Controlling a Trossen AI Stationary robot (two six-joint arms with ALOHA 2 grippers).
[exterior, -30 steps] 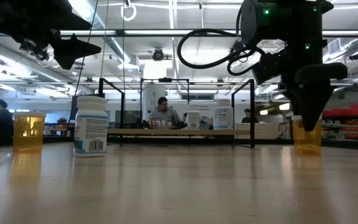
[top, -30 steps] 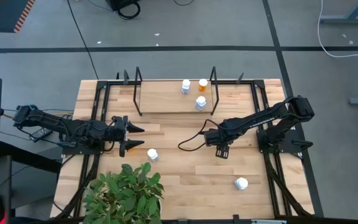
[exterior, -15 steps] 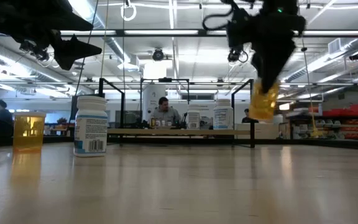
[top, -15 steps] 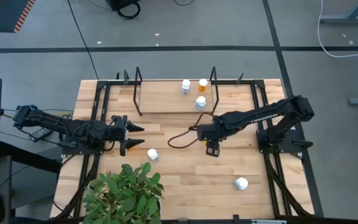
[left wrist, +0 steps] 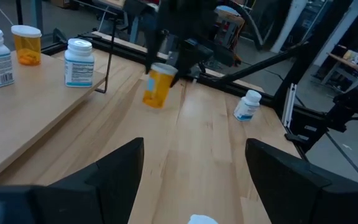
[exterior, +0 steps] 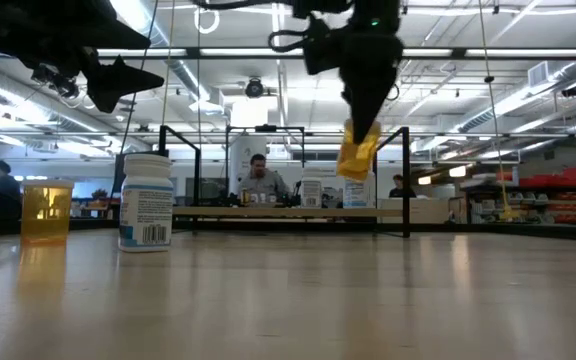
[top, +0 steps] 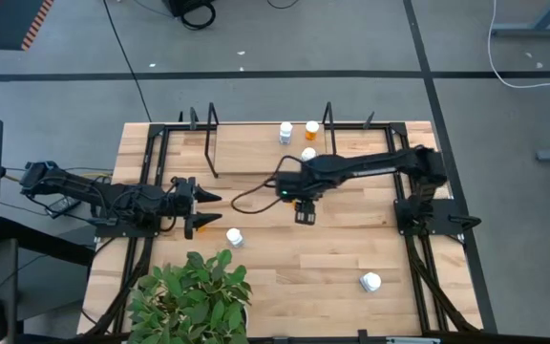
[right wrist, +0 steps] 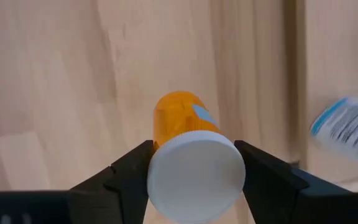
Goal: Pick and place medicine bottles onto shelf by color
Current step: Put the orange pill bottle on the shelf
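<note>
While the left pincer [top: 208,207] waited with its fingers spread and nothing between them above the table's [top: 285,268] left side, close to a white bottle [top: 234,237] standing behind a potted plant [top: 191,296], the right pincer [top: 304,214] hung over the middle of the table with its two fingers closed on the white cap of an orange bottle [right wrist: 182,112], the amber body hanging clear of the wood and slightly tilted in the low view. Behind it, on the right end of the shelf [top: 246,148], stood two white bottles [top: 285,131] and one orange shelf bottle [top: 312,128], the nearer white one partly hidden by the arm. Farther right, another white bottle stood near the front edge [top: 370,282]. A second orange bottle [exterior: 46,210] stood on the table at the left edge of the low view, partly hidden from above. Judging by this, the carrying step was in hand, with the bottle lifted but not yet delivered. The next move appeared to call for bringing it across the shelf's front edge, lowering it upright beside its orange counterpart and clear of the black upright [top: 328,124] and the white ones, then opening the fingers.
</note>
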